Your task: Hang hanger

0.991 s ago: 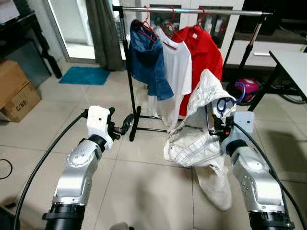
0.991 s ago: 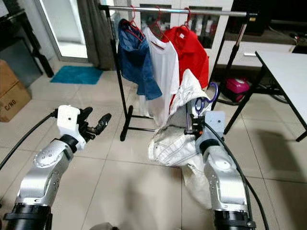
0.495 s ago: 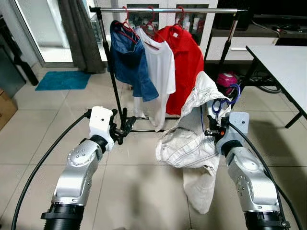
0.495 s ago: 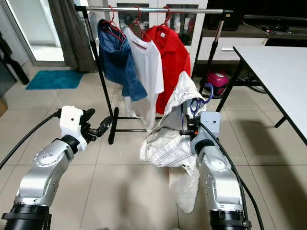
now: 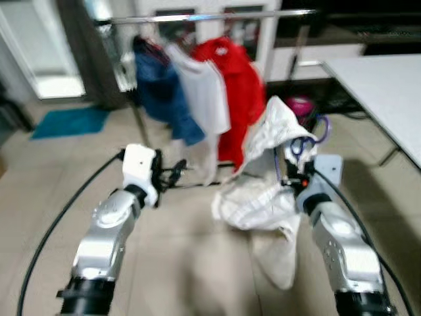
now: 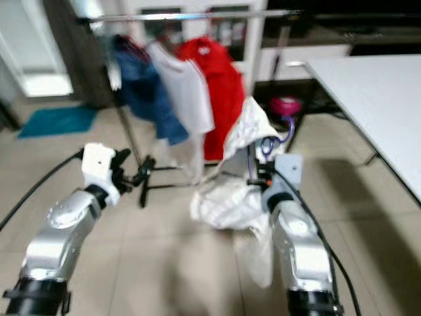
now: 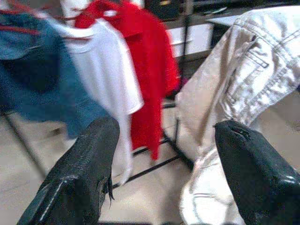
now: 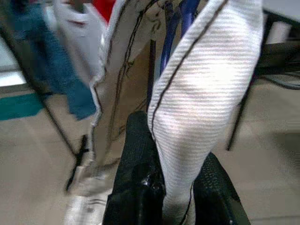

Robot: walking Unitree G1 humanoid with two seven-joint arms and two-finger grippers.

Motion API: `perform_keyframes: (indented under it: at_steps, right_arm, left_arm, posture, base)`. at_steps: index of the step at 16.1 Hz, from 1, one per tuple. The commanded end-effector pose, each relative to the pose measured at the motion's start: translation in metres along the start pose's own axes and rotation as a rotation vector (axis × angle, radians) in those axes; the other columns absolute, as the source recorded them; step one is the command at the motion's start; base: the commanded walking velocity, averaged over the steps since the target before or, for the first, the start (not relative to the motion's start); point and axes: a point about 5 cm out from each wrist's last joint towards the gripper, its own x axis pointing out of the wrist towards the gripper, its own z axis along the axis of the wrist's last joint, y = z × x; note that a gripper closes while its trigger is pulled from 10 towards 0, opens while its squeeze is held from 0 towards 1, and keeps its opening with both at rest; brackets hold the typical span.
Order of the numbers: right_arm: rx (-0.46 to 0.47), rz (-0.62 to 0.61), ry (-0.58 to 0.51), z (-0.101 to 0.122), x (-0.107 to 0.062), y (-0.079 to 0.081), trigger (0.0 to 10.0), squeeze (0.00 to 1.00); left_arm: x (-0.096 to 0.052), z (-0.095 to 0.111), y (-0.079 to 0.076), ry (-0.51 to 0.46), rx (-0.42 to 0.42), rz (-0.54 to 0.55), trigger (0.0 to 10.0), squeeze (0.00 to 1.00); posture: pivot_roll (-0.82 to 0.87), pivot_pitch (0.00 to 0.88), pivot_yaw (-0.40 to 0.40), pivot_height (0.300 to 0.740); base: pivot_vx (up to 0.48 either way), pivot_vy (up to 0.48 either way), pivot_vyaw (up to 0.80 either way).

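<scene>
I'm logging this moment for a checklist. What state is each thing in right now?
Left claw: open, holding nothing.
Right claw: shut on the white jacket.
White jacket: held up on a blue hanger, bottom drooping toward the floor, not yet on the rail.
Rail: carrying three hung garments.
Blue shirt: hung.
White shirt: hung.
Red shirt: hung.

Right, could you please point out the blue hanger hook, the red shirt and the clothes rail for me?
blue hanger hook [image 5: 320,129], left eye view, on its curved top.
red shirt [image 5: 238,89], left eye view, on its chest.
clothes rail [image 5: 217,16], left eye view, on the horizontal bar.
</scene>
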Motion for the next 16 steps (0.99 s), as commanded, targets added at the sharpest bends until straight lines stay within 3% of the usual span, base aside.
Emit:
perform_keyframes:
  at_steps: [1,7,11,16]
  right_arm:
    - [0.013,0.019,-0.074,0.0152,0.0002,0.0052,10.0,0.00]
    - [0.028,0.014,-0.069,0.0154,-0.0004,0.0043,10.0,0.00]
    - [0.026,0.013,-0.068,0.0151,-0.0011,0.0045,10.0,0.00]
    - [0.032,0.006,-0.071,0.0150,-0.0015,0.0035,10.0,0.00]
  left_arm:
    - [-0.0019,0.0007,0.0033,0.004,0.002,0.007,10.0,0.00]
    - [-0.0027,-0.0004,0.0035,0.012,-0.001,0.007,10.0,0.00]
    - [-0.0025,0.0005,0.0039,0.009,-0.005,0.003,10.0,0.00]
    - [-0.0022,0.0009,0.0040,0.011,-0.007,-0.003,10.0,0.00]
  posture:
    - [-0.03,0.000,0.039,0.740]
    - [-0.04,0.000,0.043,0.740]
    - [-0.04,0.000,0.045,0.740]
    - [-0.04,0.000,0.050,0.740]
  base:
    - [0.266,0.000,0.00]
    - [0.268,0.000,0.00]
    - [0.295,0.000,-0.80]
    - [0.310,0.000,0.00]
